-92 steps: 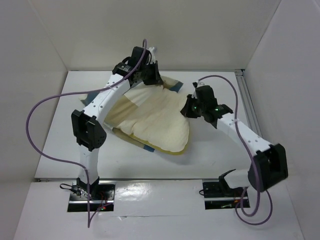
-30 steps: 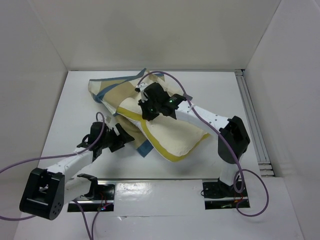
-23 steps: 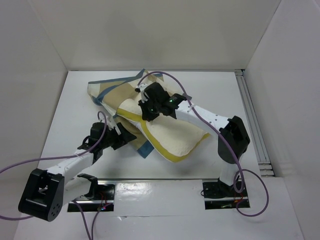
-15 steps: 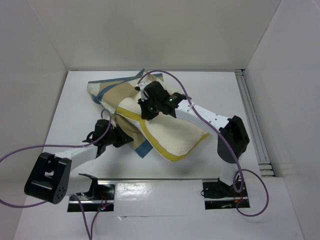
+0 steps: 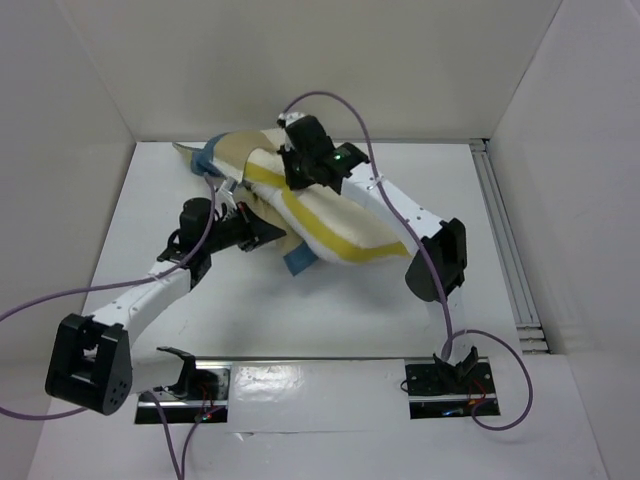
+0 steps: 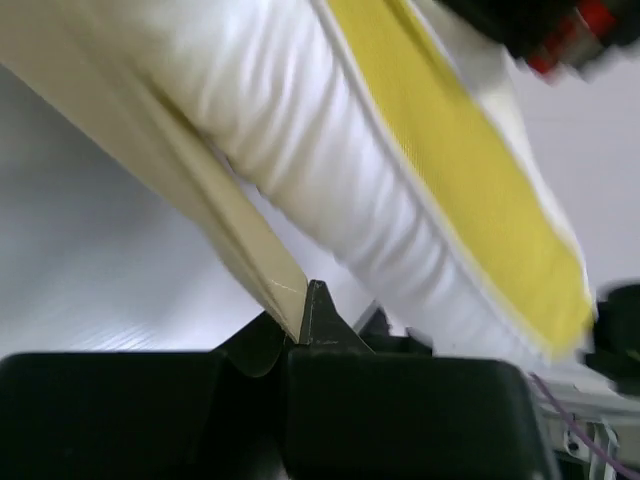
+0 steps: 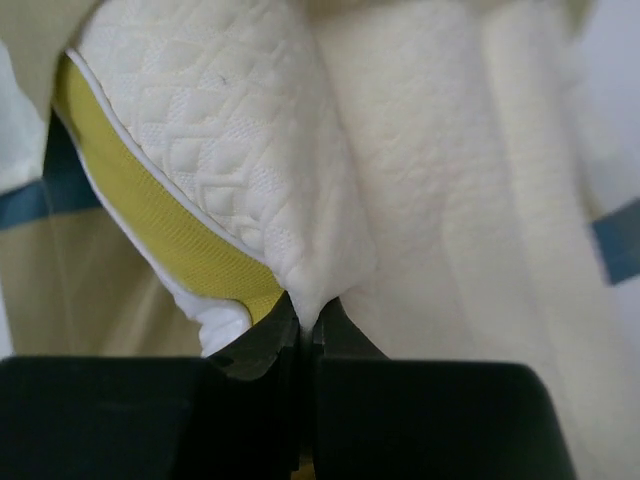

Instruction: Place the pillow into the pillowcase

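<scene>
The cream pillow (image 5: 335, 215) with its bright yellow edge lies tilted across the middle of the table, its far end raised. My right gripper (image 5: 295, 172) is shut on a pinch of the pillow's quilted fabric (image 7: 300, 240) near the yellow edge. The checked blue and tan pillowcase (image 5: 228, 155) bunches behind and under the pillow's far-left end. My left gripper (image 5: 262, 232) is shut on a tan edge of the pillowcase (image 6: 250, 255), below the pillow (image 6: 400, 180). A blue corner (image 5: 298, 262) sticks out beneath the pillow.
White walls close in the table (image 5: 150, 250) on the left, back and right. A metal rail (image 5: 505, 240) runs along the right side. Purple cables (image 5: 60, 300) loop off both arms.
My right gripper has lifted the pillow's end up and toward the back wall. My left gripper has moved in from the back and closed on the pillowcase edge under the pillow. The pillowcase has bunched toward the back.
</scene>
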Tool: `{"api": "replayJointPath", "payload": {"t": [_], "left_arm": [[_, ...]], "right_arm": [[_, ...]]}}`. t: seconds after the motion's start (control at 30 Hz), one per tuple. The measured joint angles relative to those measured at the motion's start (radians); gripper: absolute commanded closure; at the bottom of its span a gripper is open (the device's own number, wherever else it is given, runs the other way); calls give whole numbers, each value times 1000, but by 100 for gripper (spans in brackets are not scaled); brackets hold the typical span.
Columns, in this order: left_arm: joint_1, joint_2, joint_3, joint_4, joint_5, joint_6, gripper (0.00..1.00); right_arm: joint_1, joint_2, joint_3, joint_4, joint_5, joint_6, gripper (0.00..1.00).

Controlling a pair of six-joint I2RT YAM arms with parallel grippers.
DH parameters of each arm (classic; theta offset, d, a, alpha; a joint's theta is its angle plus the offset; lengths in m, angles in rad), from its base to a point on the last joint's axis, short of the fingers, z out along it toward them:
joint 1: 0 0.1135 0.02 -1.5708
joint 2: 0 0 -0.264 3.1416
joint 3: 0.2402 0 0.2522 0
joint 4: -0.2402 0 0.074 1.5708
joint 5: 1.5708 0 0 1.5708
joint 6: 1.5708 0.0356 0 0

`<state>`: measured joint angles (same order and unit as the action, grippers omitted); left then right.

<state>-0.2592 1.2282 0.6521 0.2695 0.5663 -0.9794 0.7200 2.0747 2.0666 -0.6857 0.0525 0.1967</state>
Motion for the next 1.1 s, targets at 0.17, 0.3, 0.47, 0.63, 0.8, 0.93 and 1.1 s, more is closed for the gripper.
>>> {"api": "replayJointPath", "payload": {"t": [0.17,0.3,0.47,0.63,0.8,0.93,1.1], "left_arm": [[-11,-87,87,101,136,-56,100],[-15,-143,0,251,245,-129,100],[-10,-254,-240,200,266,-163,100],[-5,-468,-282,-220,144,-4,87],[-10,-572,-64,-545,91,158,13],[1,-583,162,-698,8,245,13],[13,-521,337,-841,-167,304,24]], "right_arm": [[10,-66,143,-48,164,-13,100],[93,-134,-11,26,212,8,100],[153,-10,-224,155,107,96,100],[155,53,-262,176,-5,156,100],[154,-6,-304,238,-6,174,100],[150,-68,-458,294,76,200,100],[175,-169,-644,306,196,294,100]]}}
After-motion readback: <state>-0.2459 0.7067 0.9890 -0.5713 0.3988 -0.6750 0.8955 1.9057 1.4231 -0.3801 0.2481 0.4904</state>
